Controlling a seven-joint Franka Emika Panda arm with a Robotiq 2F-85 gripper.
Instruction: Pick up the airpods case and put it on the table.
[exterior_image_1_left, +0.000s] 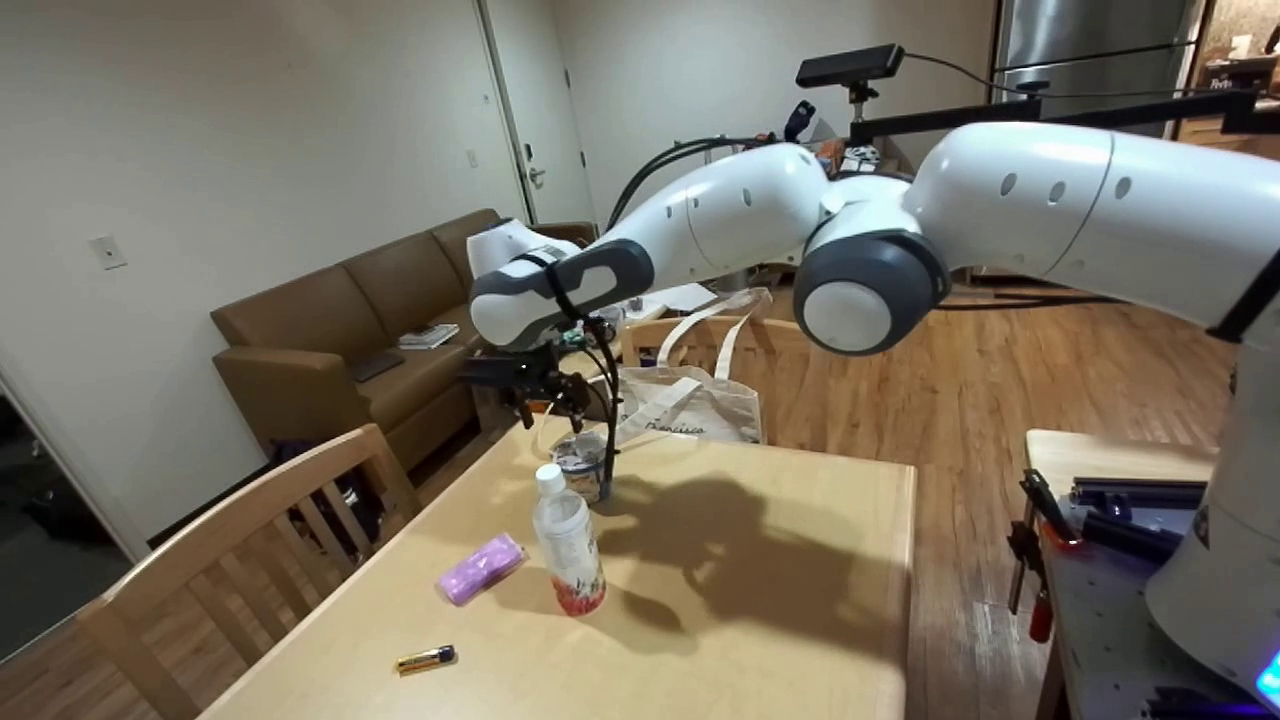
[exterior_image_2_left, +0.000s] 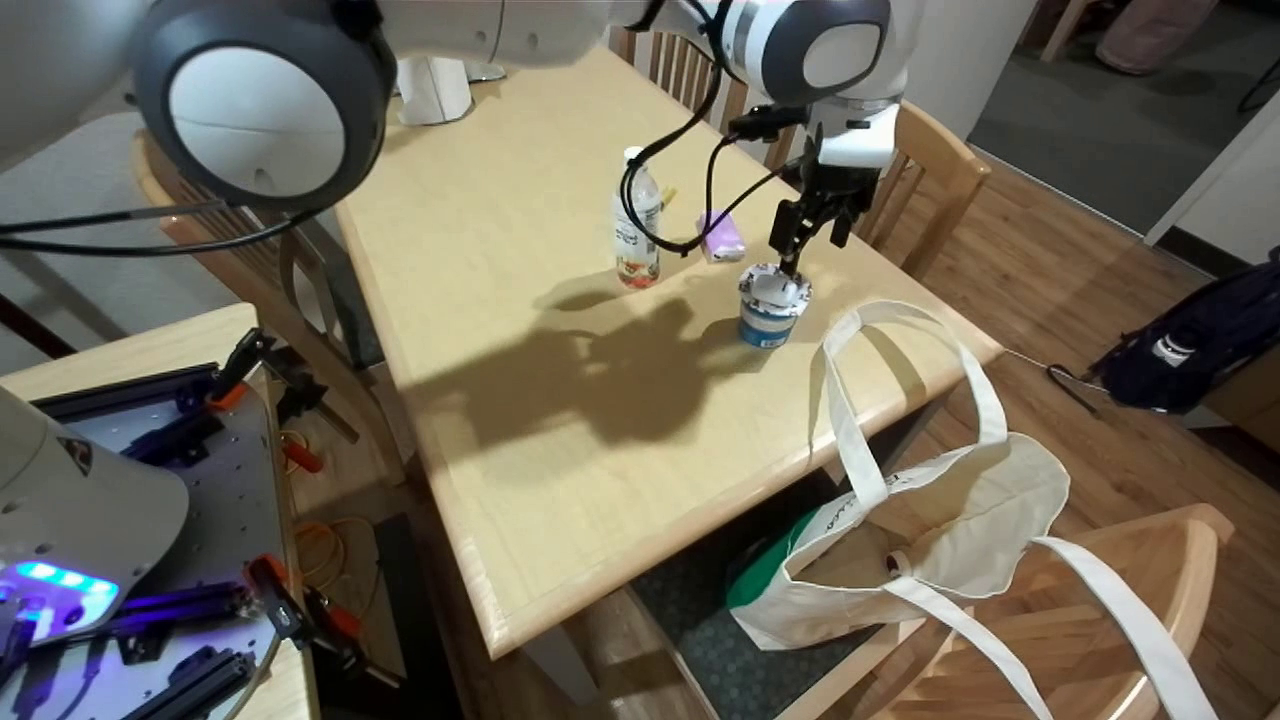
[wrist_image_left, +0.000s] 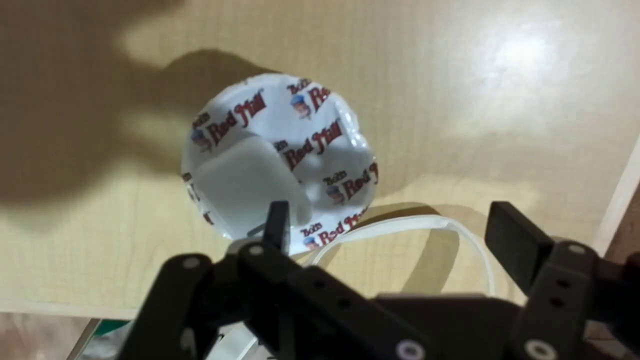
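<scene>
The tool (wrist_image_left: 392, 225) hangs spread over the table (exterior_image_2_left: 620, 500), with the white AirPods case (wrist_image_left: 247, 177) lying on a lidded cup (exterior_image_2_left: 767, 328), off to one side of the tool's gap, so a straight descent could strike the cup off-centre and topple both, though clearance is hard to judge.

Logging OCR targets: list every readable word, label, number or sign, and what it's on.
"Bob's Red Mill", repeated: cup lid, wrist view.
"Francisco": tote bag, in an exterior view.
No text visible: white airpods case.
Too small or blurred to read: bottle label, battery, cup side label, backpack patch, robot base sticker, pale marks on the dark item at far upper right of an exterior view.
</scene>
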